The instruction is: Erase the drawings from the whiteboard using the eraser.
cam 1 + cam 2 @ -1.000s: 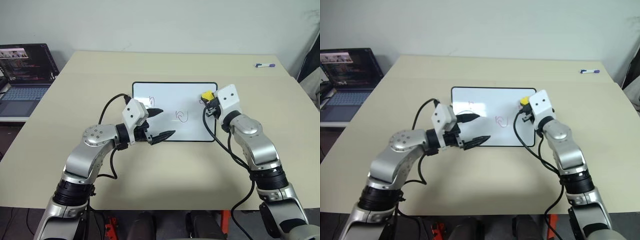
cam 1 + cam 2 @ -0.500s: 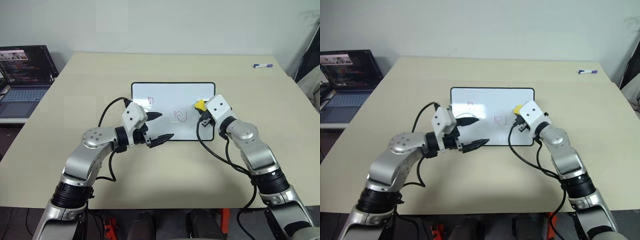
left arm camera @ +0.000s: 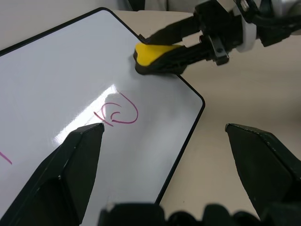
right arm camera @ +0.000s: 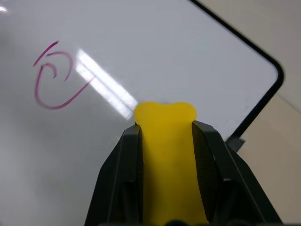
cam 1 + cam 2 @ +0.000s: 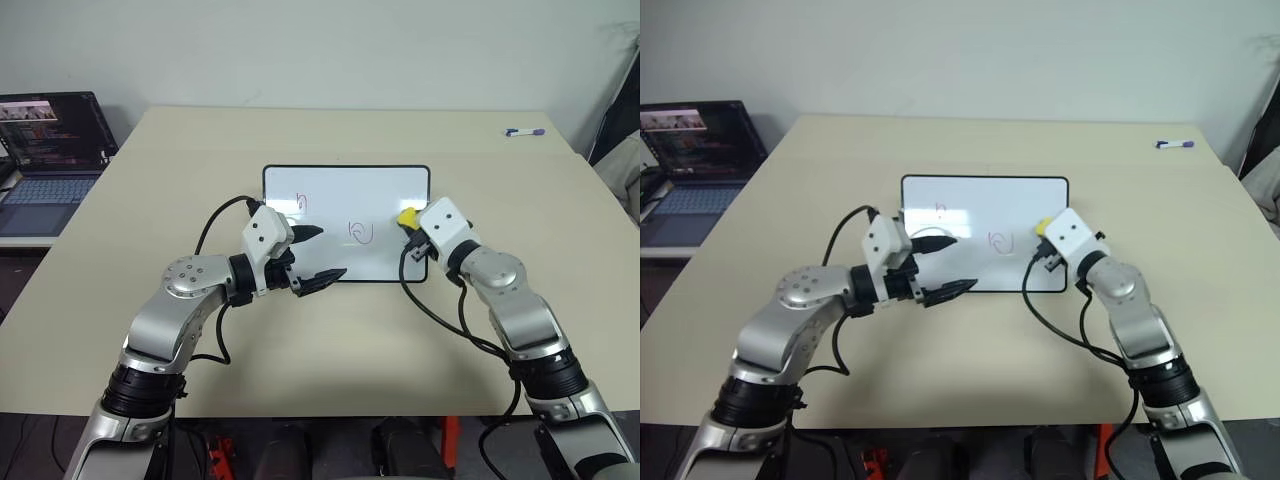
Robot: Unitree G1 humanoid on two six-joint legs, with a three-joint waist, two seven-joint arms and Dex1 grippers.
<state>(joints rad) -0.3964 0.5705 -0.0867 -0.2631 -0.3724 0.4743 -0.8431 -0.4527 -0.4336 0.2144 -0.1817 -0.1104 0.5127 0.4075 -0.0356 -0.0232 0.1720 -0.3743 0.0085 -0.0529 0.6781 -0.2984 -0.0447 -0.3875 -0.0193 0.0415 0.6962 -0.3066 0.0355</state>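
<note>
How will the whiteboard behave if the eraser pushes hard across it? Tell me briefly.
The whiteboard looks thin, flat and stiff, so it should not flex. It lies loose on the smooth table, so it may slide; the left hand is open above it, not pinning it. Its glossy face likely lets the eraser, held in the right hand, glide easily.

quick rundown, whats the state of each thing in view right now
whiteboard: flat on the table, partly marked
swirl drawing: not erased
hook drawing: not erased
eraser: clamped in the right gripper, on the board's right edge
right gripper: shut on the eraser
left gripper: open, empty
marker: capped, lying on the table
laptop: open, screen lit
</note>
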